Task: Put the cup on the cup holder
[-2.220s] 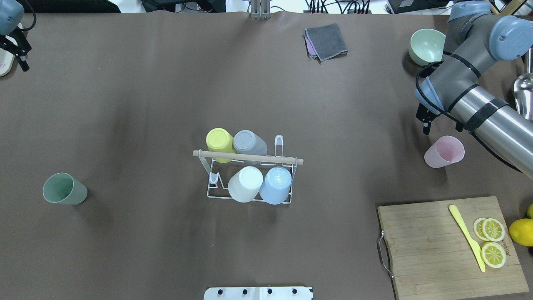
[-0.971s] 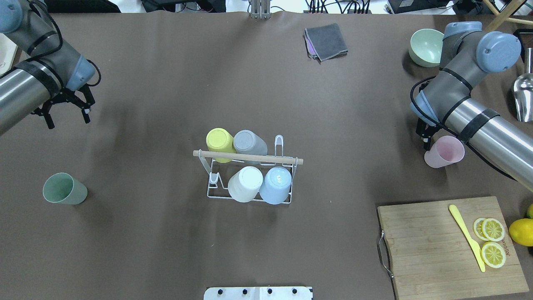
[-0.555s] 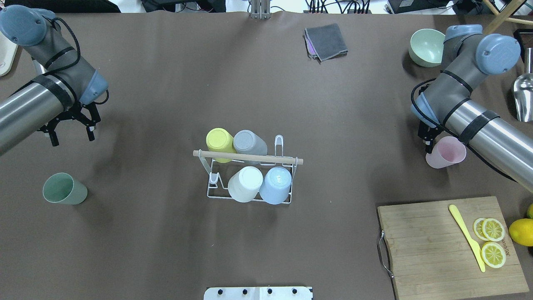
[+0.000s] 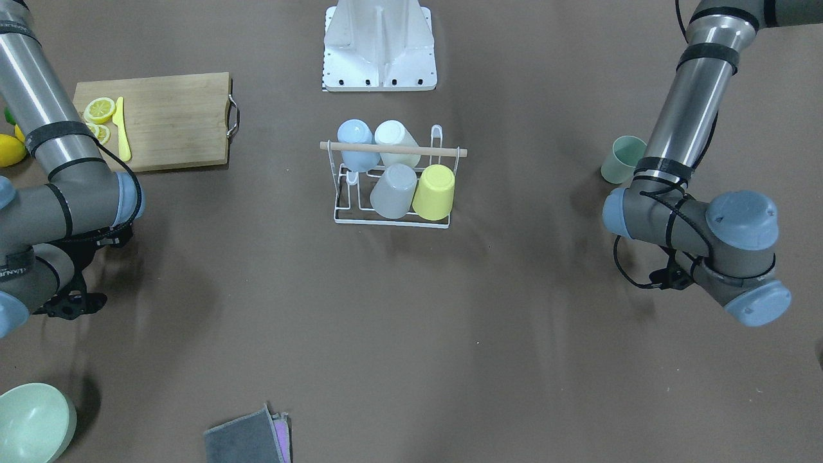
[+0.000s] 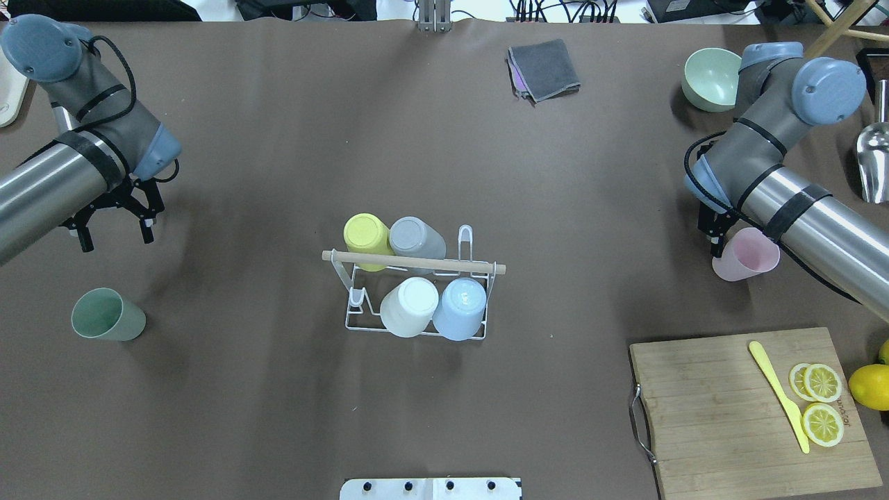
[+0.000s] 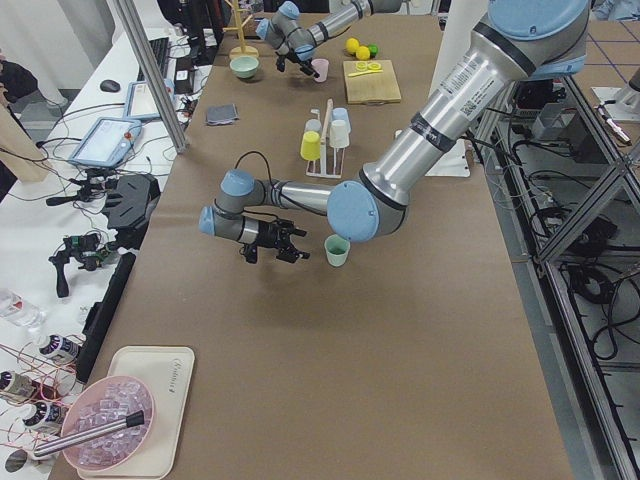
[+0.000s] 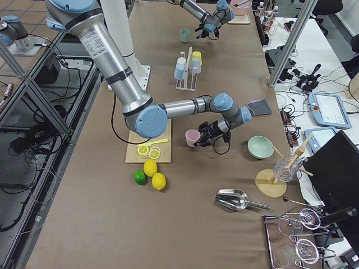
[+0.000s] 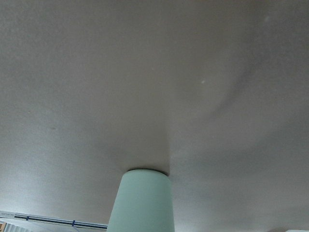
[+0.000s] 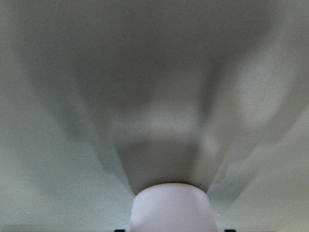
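The cup holder (image 5: 361, 323) is a white wire rack with a wooden bar (image 5: 479, 267), mid-table; it carries yellow, grey, white and blue cups upside down. A green cup (image 5: 107, 314) stands upright at the left and shows low in the left wrist view (image 8: 142, 203). My left gripper (image 5: 116, 235) is open and empty, above and behind the green cup. A pink cup (image 5: 746, 253) stands at the right and fills the bottom of the right wrist view (image 9: 171, 208). My right gripper (image 5: 719, 242) is at the pink cup's rim; one finger shows, the other is under the arm.
A wooden chopping board (image 5: 722, 410) with lemon slices and a yellow knife lies front right, with a lemon (image 5: 869, 386) beside it. A green bowl (image 5: 712, 78), a folded grey cloth (image 5: 544, 69) and a metal scoop (image 5: 874, 160) lie along the far and right edges.
My left arm has swung in from the far left corner toward the green cup. My right gripper has come down to the pink cup, which has shifted slightly to the right.
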Tool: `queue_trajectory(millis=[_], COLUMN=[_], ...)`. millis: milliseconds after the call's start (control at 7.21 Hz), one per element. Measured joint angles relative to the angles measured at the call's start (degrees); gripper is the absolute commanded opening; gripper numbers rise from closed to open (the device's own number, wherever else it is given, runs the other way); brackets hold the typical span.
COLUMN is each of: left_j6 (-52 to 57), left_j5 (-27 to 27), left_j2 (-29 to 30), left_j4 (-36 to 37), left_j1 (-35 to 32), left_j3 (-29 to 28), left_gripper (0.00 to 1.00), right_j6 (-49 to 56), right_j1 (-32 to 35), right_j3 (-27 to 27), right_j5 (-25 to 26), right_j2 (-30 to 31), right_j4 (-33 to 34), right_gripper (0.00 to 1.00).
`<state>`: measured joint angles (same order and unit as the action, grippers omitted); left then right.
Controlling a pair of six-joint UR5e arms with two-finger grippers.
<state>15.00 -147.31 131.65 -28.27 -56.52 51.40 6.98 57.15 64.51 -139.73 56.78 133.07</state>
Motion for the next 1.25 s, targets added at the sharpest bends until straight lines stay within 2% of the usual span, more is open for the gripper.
queue_trajectory(millis=[277, 555, 832, 1249], left_j6=[0.22, 6.61, 12.33, 13.51], left_j5=[0.03, 0.39, 1.38, 1.91], left_j2=[-0.16, -0.21, -0.23, -1.23], left_j4=[0.15, 5.42, 10.41, 11.05], left_j1=[1.43, 1.74, 1.75, 1.68], left_j3=[0.00, 0.17, 0.30, 0.28], left_gripper=[0.97, 0.97, 0.97, 0.97], right_j6=[-0.03, 0.07, 1.66, 4.74], right_j1=[0.11, 1.54, 3.92, 6.70], right_j3=[0.01, 1.09, 4.83, 9.79], right_j5=[-0.09, -0.27, -0.59, -4.02], right_j2=[-0.19, -0.64, -0.83, -1.22], right_j4=[-0.03, -0.29, -0.63, -1.38], right_gripper=[0.42, 0.42, 0.42, 0.38])
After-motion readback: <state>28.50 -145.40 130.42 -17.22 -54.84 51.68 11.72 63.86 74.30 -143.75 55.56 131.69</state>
